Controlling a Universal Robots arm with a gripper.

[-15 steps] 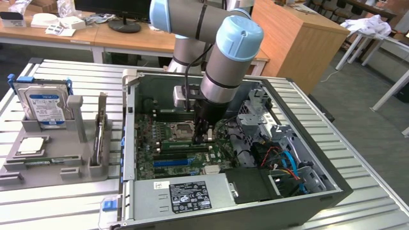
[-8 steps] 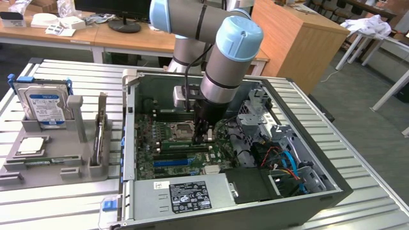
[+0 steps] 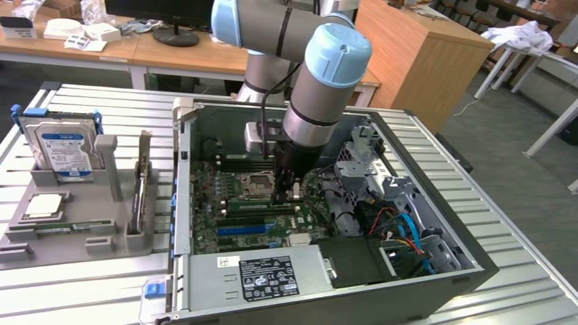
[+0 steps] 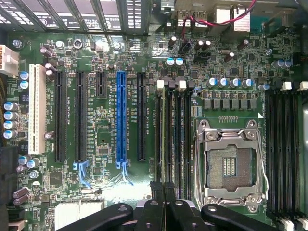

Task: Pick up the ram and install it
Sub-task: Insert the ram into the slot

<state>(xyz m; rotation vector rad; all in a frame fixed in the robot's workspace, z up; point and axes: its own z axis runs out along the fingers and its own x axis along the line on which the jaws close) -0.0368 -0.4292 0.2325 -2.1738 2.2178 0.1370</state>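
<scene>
Your gripper (image 3: 287, 195) reaches down into the open computer case (image 3: 271, 103) with its fingers clenched together, and the wrist view puts the tips right at one end of the ram (image 4: 162, 134). The ram stands on edge in the outermost memory slot, between the processor socket (image 4: 230, 166) and the blue slot (image 4: 121, 115). Closed fingers likely serve as a narrow tip for bearing down on that thin edge, though you cannot tell whether they pinch it or merely rest on it.
</scene>
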